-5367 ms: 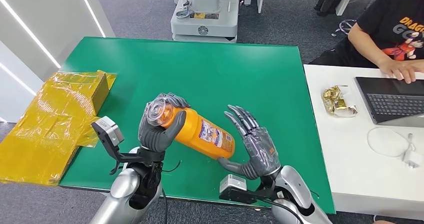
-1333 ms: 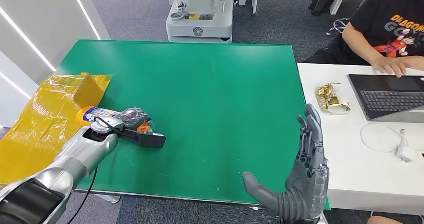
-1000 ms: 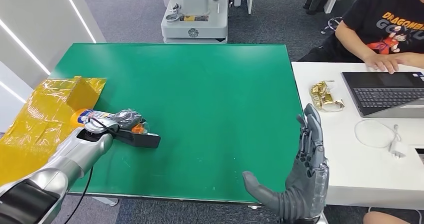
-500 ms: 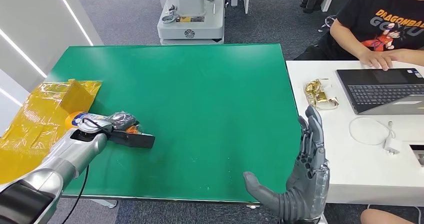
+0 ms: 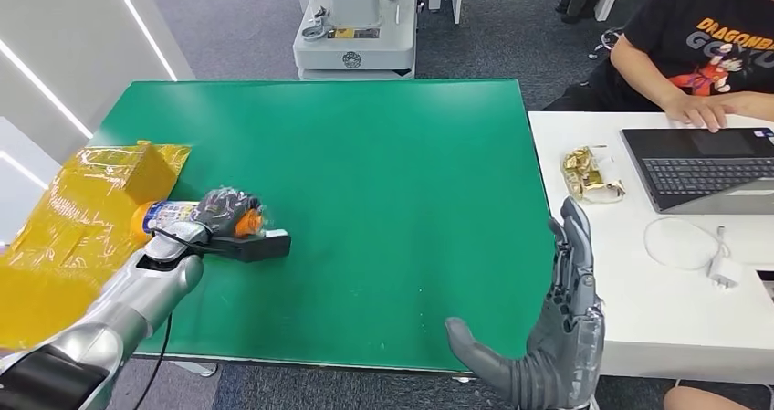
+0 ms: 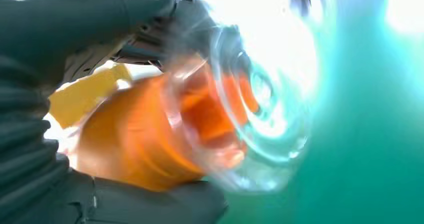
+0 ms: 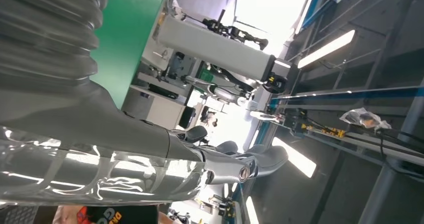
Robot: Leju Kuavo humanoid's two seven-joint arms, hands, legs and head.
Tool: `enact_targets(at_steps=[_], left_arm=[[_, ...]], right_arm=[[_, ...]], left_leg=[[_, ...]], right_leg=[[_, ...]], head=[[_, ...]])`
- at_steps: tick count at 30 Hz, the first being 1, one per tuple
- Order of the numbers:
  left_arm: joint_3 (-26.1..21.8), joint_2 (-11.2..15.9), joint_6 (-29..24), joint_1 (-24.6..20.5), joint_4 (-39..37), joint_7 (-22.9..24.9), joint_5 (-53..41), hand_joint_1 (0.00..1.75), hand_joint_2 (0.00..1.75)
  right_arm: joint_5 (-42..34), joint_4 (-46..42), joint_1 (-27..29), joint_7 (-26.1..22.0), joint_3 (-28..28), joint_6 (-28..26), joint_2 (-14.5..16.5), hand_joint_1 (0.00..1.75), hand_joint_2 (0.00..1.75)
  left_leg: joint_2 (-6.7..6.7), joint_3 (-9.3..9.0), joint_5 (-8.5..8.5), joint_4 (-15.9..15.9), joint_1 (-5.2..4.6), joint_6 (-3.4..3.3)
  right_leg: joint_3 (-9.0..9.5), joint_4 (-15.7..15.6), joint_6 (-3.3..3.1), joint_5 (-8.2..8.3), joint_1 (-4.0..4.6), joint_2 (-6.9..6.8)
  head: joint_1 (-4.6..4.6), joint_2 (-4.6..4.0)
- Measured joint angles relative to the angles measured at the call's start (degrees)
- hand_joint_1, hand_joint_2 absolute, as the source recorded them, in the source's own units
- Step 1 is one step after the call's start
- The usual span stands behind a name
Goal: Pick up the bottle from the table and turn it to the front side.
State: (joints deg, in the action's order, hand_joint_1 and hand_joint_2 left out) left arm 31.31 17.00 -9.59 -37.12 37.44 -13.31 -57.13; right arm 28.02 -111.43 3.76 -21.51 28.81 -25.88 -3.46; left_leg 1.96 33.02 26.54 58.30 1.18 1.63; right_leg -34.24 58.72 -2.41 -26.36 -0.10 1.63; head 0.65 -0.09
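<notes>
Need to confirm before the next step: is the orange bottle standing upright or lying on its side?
On its side. In the head view the orange bottle lies lengthwise near the green table edge, being released by the left robot hand, beside the yellow bag.

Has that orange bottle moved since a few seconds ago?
Yes. The left robot hand carried the orange bottle from the green table's middle to its left edge, beside the yellow bag.

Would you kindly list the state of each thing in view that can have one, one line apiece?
Bottle: lying on its side near the table's left edge, being released by the left hand.
Left hand: opening around the bottle.
Right hand: open, fingers apart, holding nothing.
Yellow bag: crumpled, lying at the table's left edge.
Laptop: open, a person's hand at its keyboard.
Gold wrapper: crumpled on the white table.
</notes>
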Motion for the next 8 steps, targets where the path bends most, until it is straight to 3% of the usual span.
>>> enact_targets(at_steps=[4, 8], left_arm=[[-6.6, -1.8, -7.7, 1.7, 7.6, -1.2, 3.3, 0.0, 1.75], [-10.3, -1.9, -4.4, 0.0, 11.1, -1.3, 4.4, 0.0, 1.75]], right_arm=[[0.9, -0.2, 0.0, 1.2, -0.4, 0.6, 0.1, 0.0, 1.75], [-1.2, 0.5, -0.2, 0.0, -0.7, -1.1, 0.1, 0.0, 1.75]], left_leg=[[-0.57, 0.36, -0.08, 0.0, 0.0, 0.13], [-0.87, 0.52, -0.09, 0.1, -0.02, 0.12]], right_leg=[[-0.04, 0.0, 0.03, -0.05, 0.0, -0.59], [-0.02, -0.1, 0.06, -0.04, -0.03, -0.91]], head=[[-0.01, 0.0], [-0.02, 0.0]])
